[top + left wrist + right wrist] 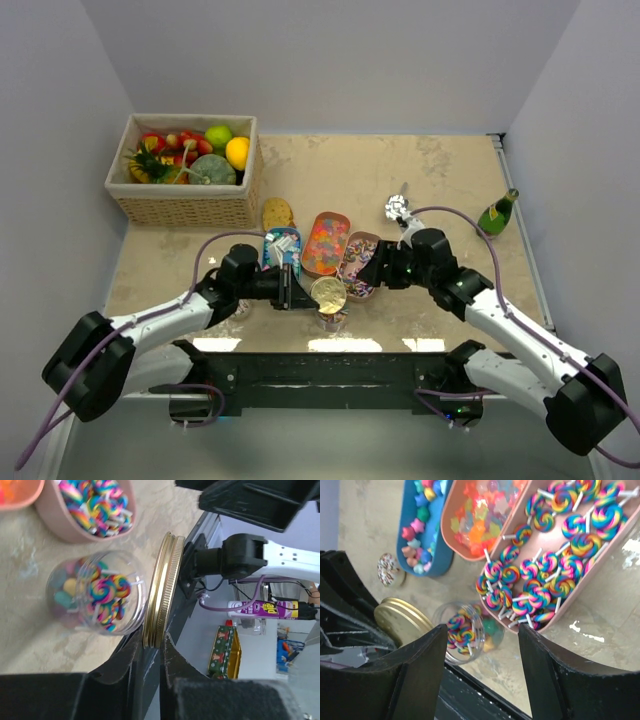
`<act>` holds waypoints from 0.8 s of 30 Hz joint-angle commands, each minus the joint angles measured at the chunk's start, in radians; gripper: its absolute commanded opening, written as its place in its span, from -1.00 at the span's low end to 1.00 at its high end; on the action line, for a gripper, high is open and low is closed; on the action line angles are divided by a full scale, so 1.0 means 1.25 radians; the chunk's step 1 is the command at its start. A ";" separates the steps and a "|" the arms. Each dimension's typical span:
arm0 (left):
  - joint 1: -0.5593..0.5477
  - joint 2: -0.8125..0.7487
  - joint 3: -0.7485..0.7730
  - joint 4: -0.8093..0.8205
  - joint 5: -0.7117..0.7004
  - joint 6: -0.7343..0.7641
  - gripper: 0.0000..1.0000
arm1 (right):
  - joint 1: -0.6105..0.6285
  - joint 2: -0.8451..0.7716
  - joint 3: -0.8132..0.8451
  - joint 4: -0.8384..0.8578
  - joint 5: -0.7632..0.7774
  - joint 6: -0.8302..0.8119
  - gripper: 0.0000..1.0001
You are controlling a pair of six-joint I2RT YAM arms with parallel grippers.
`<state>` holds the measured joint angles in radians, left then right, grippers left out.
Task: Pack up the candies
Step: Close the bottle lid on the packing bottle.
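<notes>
The left hand (pixel 152 647) is pinched on one gold lid (pixel 162 590), the right hand (pixel 482 630) is spread near one jar (pixel 95 597), and candies (pixel 547 565) are seen in three trays (pixel 55 525) and in that jar.

White-shelled arms (pixel 165 320), black joints (pixel 85 365), looping purple cables (pixel 215 238), a matte-black right claw (pixel 482 627).

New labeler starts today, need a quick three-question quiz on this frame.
1. True or false: the left gripper is shut on the gold lid.
2. Which candies lie topmost in the clear jar? A swirl lollipops; B gummies; C stars.
3. Fill in: the right gripper is ____.
Key: 1 true; 2 A; 3 open.
</notes>
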<state>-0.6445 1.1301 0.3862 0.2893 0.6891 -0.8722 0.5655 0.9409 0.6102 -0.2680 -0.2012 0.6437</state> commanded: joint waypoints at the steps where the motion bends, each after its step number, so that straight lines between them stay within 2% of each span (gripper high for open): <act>1: -0.021 0.063 -0.010 0.049 0.043 -0.032 -1.00 | 0.002 0.017 -0.018 0.063 -0.067 -0.004 0.23; 7: -0.045 0.109 -0.001 0.041 0.041 -0.020 -0.98 | 0.026 0.029 -0.051 0.101 -0.114 0.004 0.21; 15: -0.046 0.113 0.022 -0.018 0.002 0.008 -0.95 | 0.057 0.083 -0.095 0.171 -0.136 0.047 0.21; 24: -0.045 0.144 0.062 -0.046 -0.024 0.019 -0.89 | 0.111 0.131 -0.079 0.179 -0.108 0.038 0.20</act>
<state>-0.7017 1.3041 0.4206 0.2516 0.6807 -0.8711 0.6861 1.0939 0.4938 -0.0933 -0.3378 0.6888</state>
